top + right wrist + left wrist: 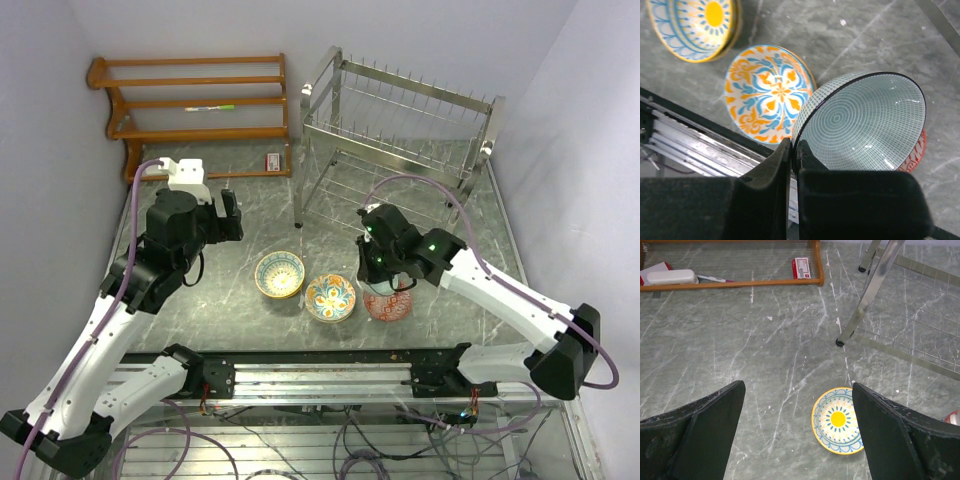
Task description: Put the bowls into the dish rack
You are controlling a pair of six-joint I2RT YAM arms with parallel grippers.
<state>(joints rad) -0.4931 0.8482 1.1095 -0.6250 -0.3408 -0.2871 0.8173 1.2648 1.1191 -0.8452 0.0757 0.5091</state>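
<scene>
Grey-green marbled tabletop [240,320] fills the middle of the top view, with a wooden shelf [190,100] at upper left and the dish rack [400,130] at upper centre-right. The bowls sit in a row at lower centre, below the rack.

From above, your right gripper [794,147] and its wrist cover most of the bowl it holds, and only the red-patterned bowl [388,305] underneath peeks out. The right wrist view shows it better. The claw is pinched tight on the rim of the teal-lined bowl [865,125], one finger inside and one outside. The red-patterned bowl is a mere sliver at that bowl's lower right. You cannot tell whether the two bowls are touching.

The blue-orange bowl [330,297] lies just left of them, and the yellow bowl [279,274] is just beside it. In the left wrist view a finger cuts off the yellow bowl's right edge. A small red-and-white box [801,267] by the shelf is too small to read.

Your right arm reaches in from lower right, wrist bent down. Your left arm rises from lower left, and the left gripper [797,386] hangs over the table with its jaws wide apart.
</scene>
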